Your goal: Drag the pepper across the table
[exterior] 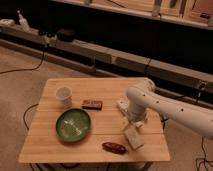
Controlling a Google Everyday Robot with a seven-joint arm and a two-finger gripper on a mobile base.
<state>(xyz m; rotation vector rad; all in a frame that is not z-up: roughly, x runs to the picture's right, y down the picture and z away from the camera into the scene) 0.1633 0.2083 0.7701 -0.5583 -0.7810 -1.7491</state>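
Note:
The pepper (114,147) is a small dark reddish-brown glossy pod lying near the front edge of the light wooden table (50,145), right of the middle. My gripper (135,126) hangs from the white arm (165,105) coming in from the right. It sits just above and to the right of the pepper, close to it. It does not touch the pepper.
A green plate (73,124) lies front left of centre. A white cup (63,96) stands at the left back. A flat dark box with orange markings (92,104) lies mid-table. Cables run on the floor to the left, and a dark bench stands behind the table.

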